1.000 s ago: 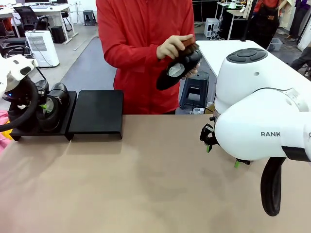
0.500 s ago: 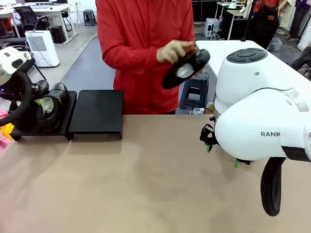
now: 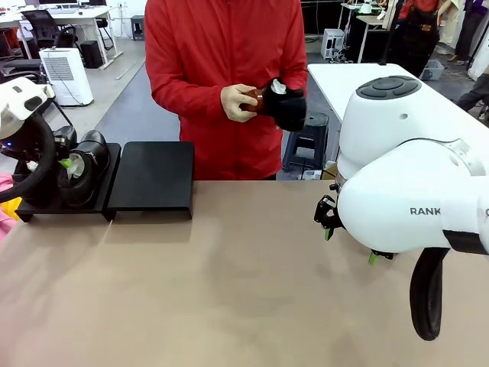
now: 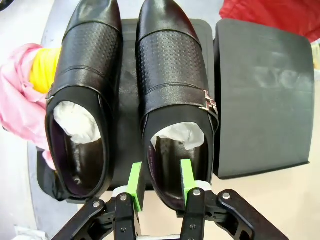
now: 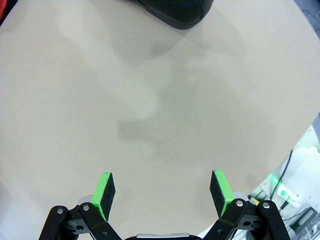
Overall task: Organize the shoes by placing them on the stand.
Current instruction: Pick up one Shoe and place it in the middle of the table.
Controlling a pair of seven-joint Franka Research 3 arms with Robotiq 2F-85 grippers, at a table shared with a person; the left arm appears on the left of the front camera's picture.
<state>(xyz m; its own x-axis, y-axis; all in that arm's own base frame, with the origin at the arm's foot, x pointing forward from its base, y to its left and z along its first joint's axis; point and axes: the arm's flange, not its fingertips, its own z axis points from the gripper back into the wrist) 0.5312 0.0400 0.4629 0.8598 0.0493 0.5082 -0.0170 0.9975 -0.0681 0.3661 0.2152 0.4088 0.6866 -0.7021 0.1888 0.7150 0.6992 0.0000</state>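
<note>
1. Stand (image 3: 153,180): two black platforms sit side by side at the far left of the table (image 3: 229,290); the right platform is bare.
2. Two shoes (image 4: 172,65), stuffed with white paper, stand side by side on the left platform.
3. A third shoe (image 3: 289,107) is held in the person's hand (image 3: 238,102), above the table's far edge.
4. Right end effector (image 5: 162,192): jaws spread wide over bare table.
5. Left end effector (image 4: 160,172): jaws partly apart at one shoe's heel, one pad between the shoes and the other over the opening, clamping nothing.

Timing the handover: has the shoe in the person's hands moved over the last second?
Yes. The shoe shifted left, no longer overlapping the white table behind it.
</note>
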